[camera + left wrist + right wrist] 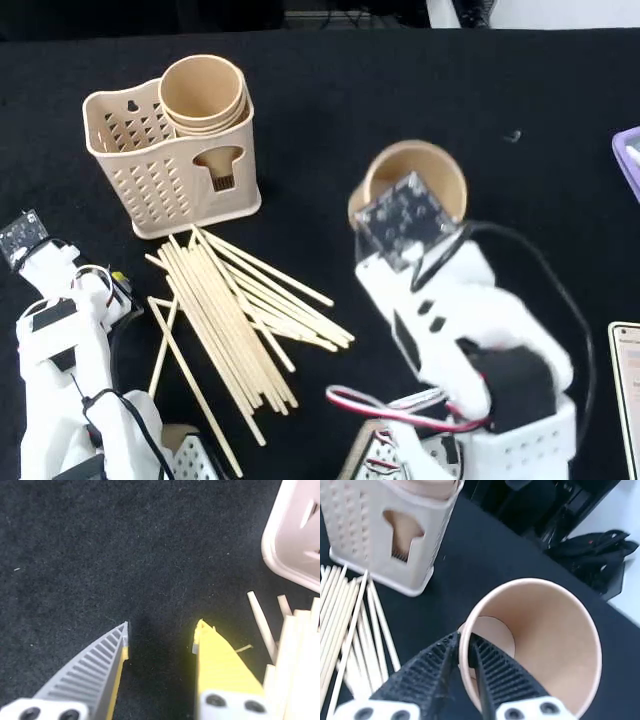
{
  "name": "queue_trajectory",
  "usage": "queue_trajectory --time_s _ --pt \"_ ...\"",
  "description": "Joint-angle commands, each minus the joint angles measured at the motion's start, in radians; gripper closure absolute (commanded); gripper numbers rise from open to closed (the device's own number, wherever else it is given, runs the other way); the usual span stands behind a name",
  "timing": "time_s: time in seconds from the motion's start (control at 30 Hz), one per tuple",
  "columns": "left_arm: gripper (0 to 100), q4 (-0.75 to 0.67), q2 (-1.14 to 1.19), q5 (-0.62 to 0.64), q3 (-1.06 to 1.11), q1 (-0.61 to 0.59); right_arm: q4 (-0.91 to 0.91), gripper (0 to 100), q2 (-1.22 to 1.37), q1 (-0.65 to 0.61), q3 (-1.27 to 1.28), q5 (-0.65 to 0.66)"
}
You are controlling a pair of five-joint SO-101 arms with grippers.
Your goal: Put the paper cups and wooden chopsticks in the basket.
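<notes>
Left gripper, jaws half open and holding nothing, over the black tabletop just beside the loose wooden chopsticks that lie fanned on it. Right gripper pinches the rim of a paper cup, one finger inside and one outside. Beyond, the perforated basket stands upright, containing nested paper cups.

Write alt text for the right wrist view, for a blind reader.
Black ribbed jaws are shut on the rim of a tan paper cup. Beyond it are a beige perforated plastic basket and loose wooden chopsticks on a black table.
</notes>
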Motion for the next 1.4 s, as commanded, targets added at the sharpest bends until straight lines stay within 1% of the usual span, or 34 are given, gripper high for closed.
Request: queue_trajectory --time_s 0.0,0.13,0.37,0.43,0.6,0.7,0.77,0.87,0.97,1.07,1.2,1.3,1.37 --pt "78 -0.014 -0.012 -0.002 -0.013 0.004 0.003 98.7 0.180 -0.023 -0.305 0.005" --pt "78 -0.014 -0.012 -0.002 -0.013 0.004 0.009 98.8 0.380 -0.124 -0.533 0.005" --pt "78 -0.014 -0.020 -0.002 -0.004 0.005 0.002 98.8 0.769 -0.338 -0.970 0.005" --pt "78 -0.014 -0.021 -0.002 -0.002 0.005 -0.003 98.8 0.895 -0.377 -1.110 0.009" --pt "78 -0.014 -0.021 -0.002 -0.002 0.005 -0.075 98.8 1.208 -0.385 -1.437 0.012" --pt "78 -0.014 -0.021 -0.002 -0.002 0.002 -0.061 98.8 1.376 -0.385 -1.612 0.014" --pt "78 -0.014 -0.021 -0.002 -0.002 0.002 -0.020 98.8 1.469 -0.385 -1.712 0.052" --pt "78 -0.014 -0.021 -0.002 -0.002 0.002 0.069 98.8 1.581 -0.385 -1.840 0.147" --pt "78 -0.014 -0.021 -0.002 -0.002 0.004 0.178 98.8 1.647 -0.385 -1.937 0.199" --pt "78 -0.014 -0.021 -0.002 -0.002 0.007 0.249 98.8 1.673 -0.384 -1.992 0.241" --pt "78 -0.014 -0.021 -0.002 -0.002 0.007 0.275 98.5 1.682 -0.368 -2.000 0.258" --pt "78 -0.014 -0.021 -0.002 -0.002 0.005 0.278 97.7 1.685 -0.367 -1.959 0.253" --pt "78 -0.014 -0.021 -0.002 -0.002 0.004 0.279 92.3 1.685 -0.368 -1.936 0.233"
